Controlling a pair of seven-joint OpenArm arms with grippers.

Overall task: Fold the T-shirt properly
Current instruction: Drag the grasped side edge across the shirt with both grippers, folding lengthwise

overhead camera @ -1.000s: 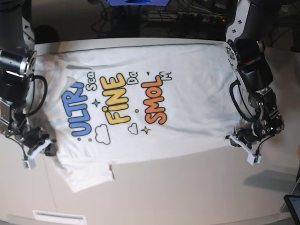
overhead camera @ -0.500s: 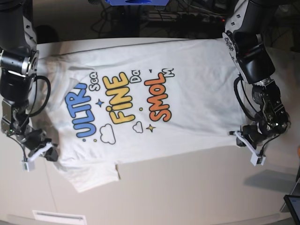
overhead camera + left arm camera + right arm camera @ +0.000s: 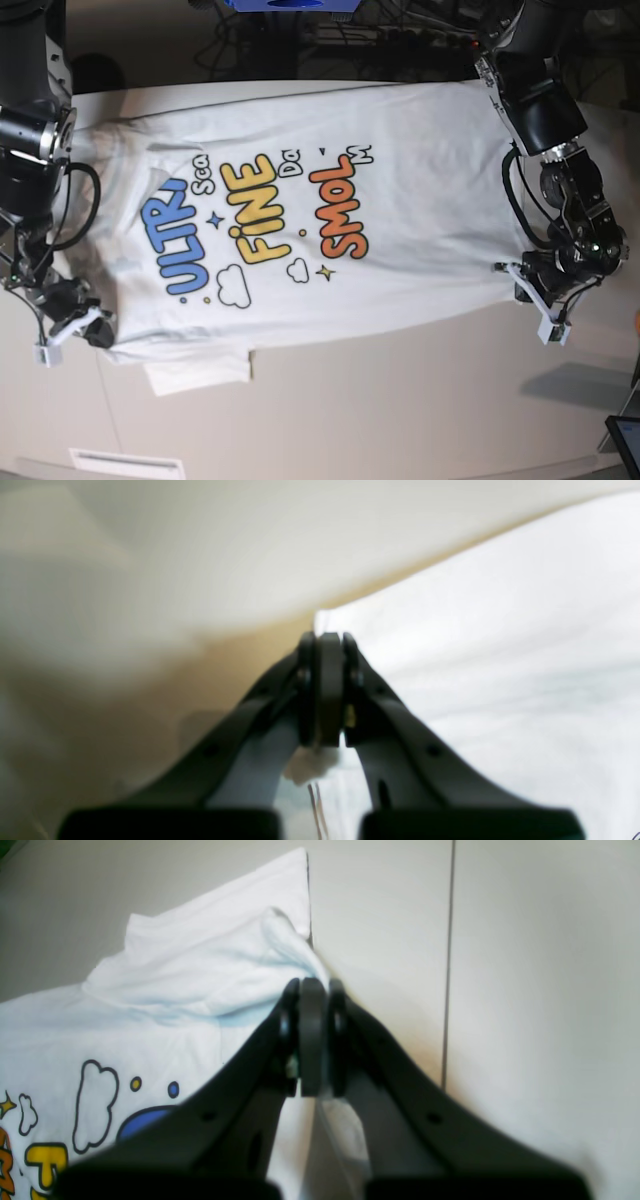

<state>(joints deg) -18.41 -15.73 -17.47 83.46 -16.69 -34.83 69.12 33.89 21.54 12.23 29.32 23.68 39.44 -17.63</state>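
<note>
One T-shirt (image 3: 300, 200) has slid rightward, pinched by two jaws.

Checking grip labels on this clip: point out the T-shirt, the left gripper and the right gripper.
T-shirt (image 3: 420, 200), base view, plain white cloth right of the print.
left gripper (image 3: 327, 690), left wrist view, between its closed fingertips.
right gripper (image 3: 311, 1035), right wrist view, between its closed fingertips at the cloth's edge.
</note>
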